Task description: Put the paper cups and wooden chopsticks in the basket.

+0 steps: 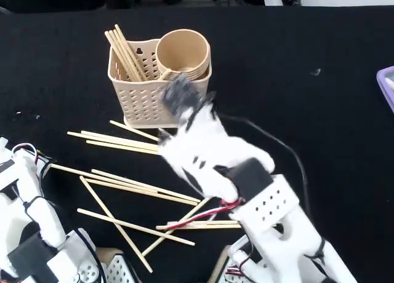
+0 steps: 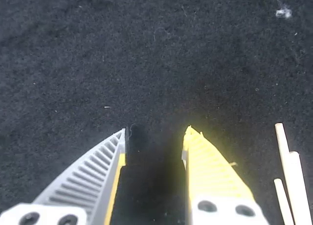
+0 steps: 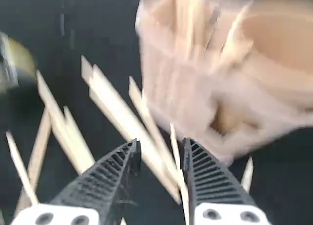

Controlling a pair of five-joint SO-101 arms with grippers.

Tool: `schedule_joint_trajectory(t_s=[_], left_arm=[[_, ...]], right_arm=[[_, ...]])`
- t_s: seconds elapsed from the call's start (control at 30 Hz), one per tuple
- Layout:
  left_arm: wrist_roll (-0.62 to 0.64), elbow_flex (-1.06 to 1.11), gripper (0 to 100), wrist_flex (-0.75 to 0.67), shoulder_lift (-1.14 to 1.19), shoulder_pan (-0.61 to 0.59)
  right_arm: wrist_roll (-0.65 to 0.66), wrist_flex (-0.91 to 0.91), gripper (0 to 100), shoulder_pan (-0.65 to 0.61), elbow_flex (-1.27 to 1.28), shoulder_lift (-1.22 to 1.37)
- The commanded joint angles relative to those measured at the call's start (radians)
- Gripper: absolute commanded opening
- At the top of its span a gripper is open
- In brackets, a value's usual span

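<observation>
- Right gripper (image 3: 159,144): jaws apart, nothing clamped between them. It hangs just in front of the basket (image 1: 138,101), above the scattered sticks.
- Left gripper (image 2: 155,132): jaws apart and empty, low over bare cloth near the table's (image 1: 320,141) front left corner.
- Basket: stands upright toward the table's rear edge, left of centre.
- Basket contents: a nested stack of paper cups (image 1: 183,52) fills its right side. A bundle of wooden chopsticks (image 1: 126,52) leans in its left side, the ends rising above the rim.
- Progress: the cup part appears complete and the chopstick part is only partly done.
- Outstanding: many loose chopsticks (image 1: 123,184) lie crossed on the cloth, spread from the basket's foot to the front edge.
- Other: a purple object (image 1: 386,86) sits at the table's right edge, well apart.
</observation>
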Motion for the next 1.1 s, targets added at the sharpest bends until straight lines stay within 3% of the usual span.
schedule_joint_trajectory(t_s=[0.0,0.17,0.33,0.47,0.63,0.87,1.07], left_arm=[[-0.006,-0.022,19,-0.015,-0.015,0.015],[-0.006,-0.022,19,-0.015,-0.015,0.015],[-0.006,-0.022,19,-0.015,-0.015,0.015],[-0.006,-0.024,19,-0.015,-0.015,0.015],[-0.006,-0.024,19,-0.015,-0.015,0.013],[-0.006,-0.025,19,-0.015,-0.015,0.013],[-0.006,-0.028,19,-0.015,-0.015,-0.008]], right_arm=[[0.262,0.068,14.2,-0.006,0.162,-0.035],[0.453,0.069,15.0,-0.009,0.372,-0.035],[0.606,0.118,24.4,-0.009,0.470,-0.035],[0.721,0.132,22.1,-0.011,0.519,-0.033],[0.743,0.183,21.8,-0.032,0.519,-0.035],[0.677,0.364,21.1,-0.198,0.348,-0.033],[0.674,0.272,21.1,-0.262,0.452,-0.033]])
